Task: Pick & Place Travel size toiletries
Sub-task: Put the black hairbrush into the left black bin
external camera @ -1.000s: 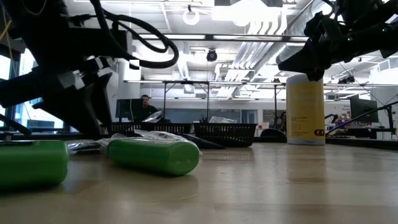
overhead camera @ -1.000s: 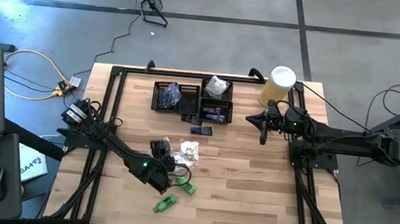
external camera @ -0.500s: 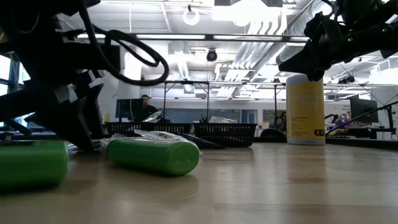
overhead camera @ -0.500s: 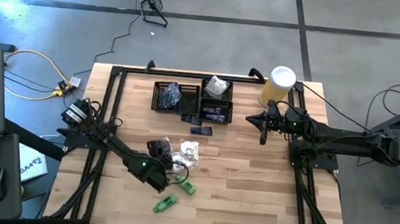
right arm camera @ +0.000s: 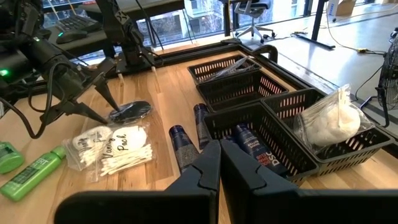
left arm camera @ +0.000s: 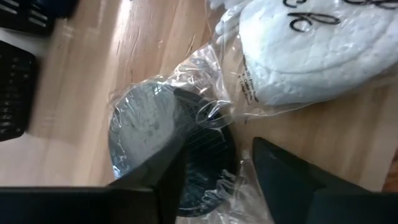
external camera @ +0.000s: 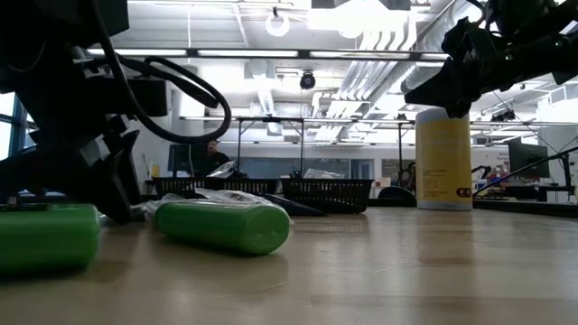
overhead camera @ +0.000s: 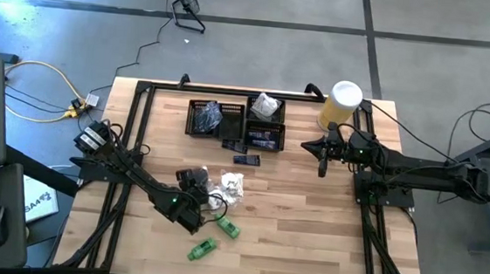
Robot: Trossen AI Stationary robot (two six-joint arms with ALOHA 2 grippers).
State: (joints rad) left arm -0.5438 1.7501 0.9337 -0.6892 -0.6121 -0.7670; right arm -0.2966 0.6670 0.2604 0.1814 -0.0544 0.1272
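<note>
My left gripper [left arm camera: 214, 180] [right arm camera: 112, 114] [overhead camera: 190, 183] is open and low over the table's middle. Its two fingers stand on either side of one edge of a round black piece [left arm camera: 146, 118] [right arm camera: 132, 110] wrapped in clear plastic, which lies flat on the wood. Beside it lies a white crinkly pack of pads and swabs [left arm camera: 311, 56] [right arm camera: 118, 146] [overhead camera: 228, 186]. Two green tubes [overhead camera: 227, 229] [overhead camera: 202, 250] [external camera: 226, 226] lie nearer the near edge. Dark navy tubes [right arm camera: 182, 144] [overhead camera: 246, 159] lie before the trays. My right gripper [right arm camera: 219, 165] [overhead camera: 322, 165] is shut and hovers at the right. My left gripper comes at the round black piece slanting down from the table's near-left side, with one finger [left arm camera: 155, 180] over the wrapper's edge [left arm camera: 186, 134]. I cannot tell whether the fingers touch the piece or its plastic.
Four black mesh trays [overhead camera: 214, 117] [overhead camera: 266, 123] stand at the far side, holding a dark packet, a white sachet [right arm camera: 329, 121] and navy packets. A yellow cylinder with a white lid [overhead camera: 342, 105] [external camera: 443, 158] stands at the far right. A person sits in the room behind.
My left arm has shifted a little toward the table's left edge while staying low by the round black piece. My right arm has kept still.
</note>
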